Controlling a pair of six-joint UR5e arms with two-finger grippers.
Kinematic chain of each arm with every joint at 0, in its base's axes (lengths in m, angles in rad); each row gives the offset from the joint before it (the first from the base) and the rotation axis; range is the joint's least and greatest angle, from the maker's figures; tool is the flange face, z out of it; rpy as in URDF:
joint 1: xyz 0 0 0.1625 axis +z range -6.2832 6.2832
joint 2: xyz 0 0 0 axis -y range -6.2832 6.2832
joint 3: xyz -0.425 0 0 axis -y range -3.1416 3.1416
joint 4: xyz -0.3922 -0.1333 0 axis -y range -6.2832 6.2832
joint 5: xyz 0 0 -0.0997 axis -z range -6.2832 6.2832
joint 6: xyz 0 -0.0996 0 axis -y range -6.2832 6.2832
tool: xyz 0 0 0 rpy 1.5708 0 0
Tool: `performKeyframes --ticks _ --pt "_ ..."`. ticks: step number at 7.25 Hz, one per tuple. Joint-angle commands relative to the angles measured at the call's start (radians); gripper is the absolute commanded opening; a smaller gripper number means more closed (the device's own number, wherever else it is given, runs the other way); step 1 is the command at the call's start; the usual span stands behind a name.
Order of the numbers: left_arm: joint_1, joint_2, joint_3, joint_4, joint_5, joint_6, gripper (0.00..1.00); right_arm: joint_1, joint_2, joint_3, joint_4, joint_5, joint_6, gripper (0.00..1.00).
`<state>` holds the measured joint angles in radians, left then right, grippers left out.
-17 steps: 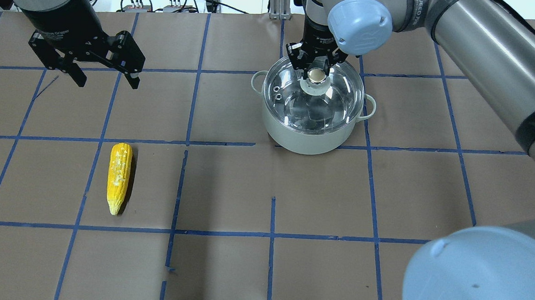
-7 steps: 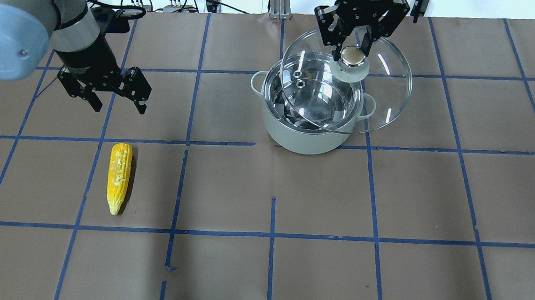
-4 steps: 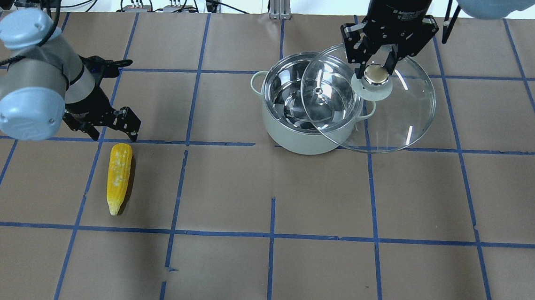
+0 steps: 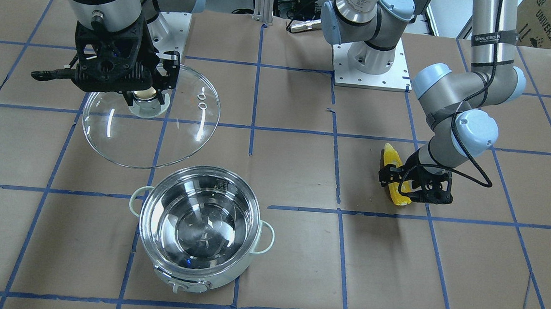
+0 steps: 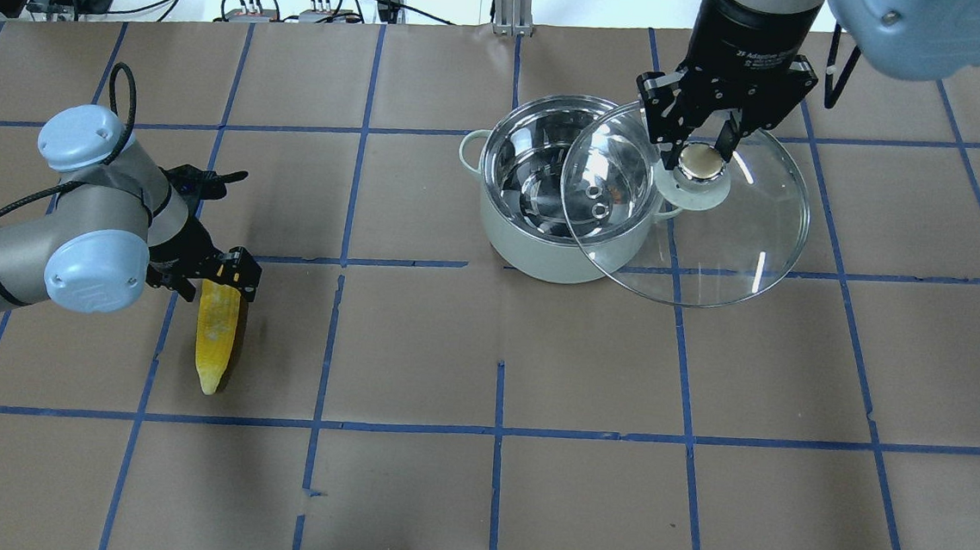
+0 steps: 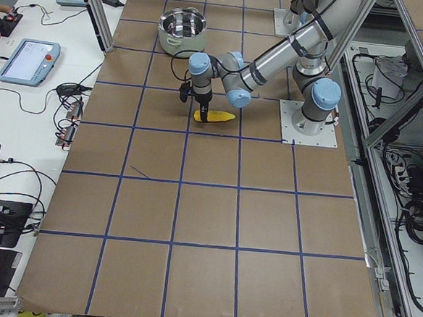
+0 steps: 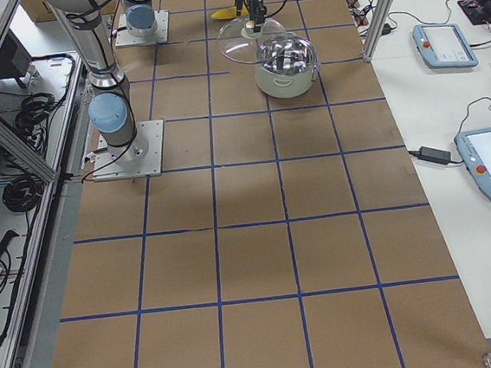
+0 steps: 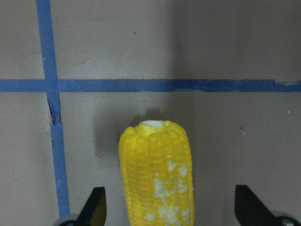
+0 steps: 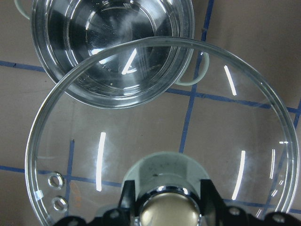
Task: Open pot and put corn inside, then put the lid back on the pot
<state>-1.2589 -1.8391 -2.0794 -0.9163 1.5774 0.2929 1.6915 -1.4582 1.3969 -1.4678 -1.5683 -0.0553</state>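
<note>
The steel pot [image 5: 543, 257] stands open at the far middle of the table; it also shows in the front view [image 4: 221, 276]. My right gripper [image 5: 703, 156] is shut on the knob of the glass lid [image 5: 742, 241] and holds it in the air, to the right of the pot and overlapping its rim. The lid also shows in the front view [image 4: 150, 138] and the right wrist view [image 9: 155, 132]. The yellow corn [image 5: 215, 342] lies on the table at the left. My left gripper [image 5: 215, 277] is open, low over the corn's blunt end, one finger on each side [image 8: 96, 209].
Brown paper with a blue tape grid covers the table. Cables and an aluminium post [image 5: 509, 0] sit at the far edge. The arm base plates [image 4: 371, 69] are on the robot's side. Tablets [image 7: 445, 43] lie on a side bench.
My right gripper has lifted the lid off the pot and carried it to the right. My left gripper has come down and toward the corn and now straddles its blunt end.
</note>
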Motion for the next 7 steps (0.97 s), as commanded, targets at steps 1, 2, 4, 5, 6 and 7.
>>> performKeyframes --ticks 1,2,4,5,6,7 --pt "0.0 0.003 0.004 -0.027 0.001 0.0 0.25 0.0 -0.001 0.002 0.0 0.002 -0.002 0.41" --pt "-0.013 0.011 0.019 -0.056 0.0 -0.003 0.23 0.004 -0.001 0.002 0.0 0.002 0.002 0.41" --pt "-0.063 0.037 0.141 -0.225 -0.014 -0.072 0.21 0.004 0.001 0.002 0.0 0.002 0.0 0.41" --pt "-0.13 0.04 0.23 -0.313 -0.013 -0.151 0.21 0.001 0.001 0.002 -0.002 0.002 -0.003 0.41" --pt "-0.207 0.038 0.322 -0.393 -0.014 -0.24 0.21 0.0 0.001 0.002 0.0 0.002 -0.003 0.41" --pt "-0.271 0.029 0.41 -0.45 -0.017 -0.308 0.21 0.0 0.001 0.002 -0.002 0.002 -0.008 0.41"
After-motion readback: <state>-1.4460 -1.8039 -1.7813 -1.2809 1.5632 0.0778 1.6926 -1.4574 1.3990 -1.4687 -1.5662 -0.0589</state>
